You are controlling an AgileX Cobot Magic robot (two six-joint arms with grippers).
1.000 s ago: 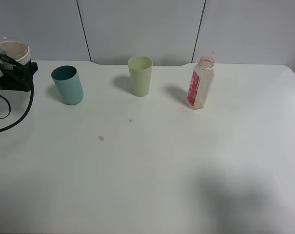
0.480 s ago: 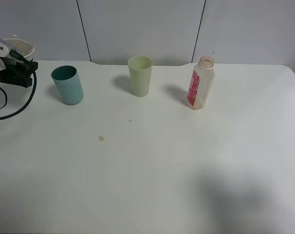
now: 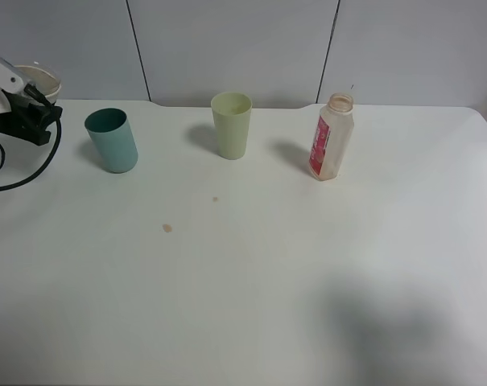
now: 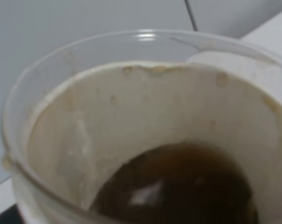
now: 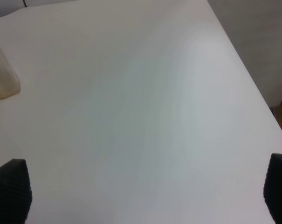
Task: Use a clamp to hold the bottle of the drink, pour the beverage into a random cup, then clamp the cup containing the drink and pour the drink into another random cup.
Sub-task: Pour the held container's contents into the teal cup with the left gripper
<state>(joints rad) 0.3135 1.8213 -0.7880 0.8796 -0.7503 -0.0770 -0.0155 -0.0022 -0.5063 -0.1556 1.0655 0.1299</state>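
My left gripper (image 3: 27,108) is at the table's far left edge, shut on a cream cup (image 3: 40,80) held off the table. The left wrist view looks into this cup (image 4: 108,116), which has dark brown drink (image 4: 178,186) at its bottom; the fingers are hidden there. A teal cup (image 3: 112,140) stands just right of it, leaning slightly. A pale green cup (image 3: 232,124) stands at the back middle. A clear uncapped bottle (image 3: 331,136) with a red label stands at the back right and looks empty. My right gripper (image 5: 143,191) is open over bare table, with the bottle's base (image 5: 2,77) far off; it is out of the exterior view.
A black cable (image 3: 22,181) loops from the left arm over the table's left side. Two small brown drops (image 3: 167,227) lie on the white table (image 3: 307,265) in front of the cups. The table's right edge (image 5: 252,88) shows in the right wrist view.
My left gripper has moved a little to the right and towards the back with the cream cup in it. The cups and the bottle have not moved.
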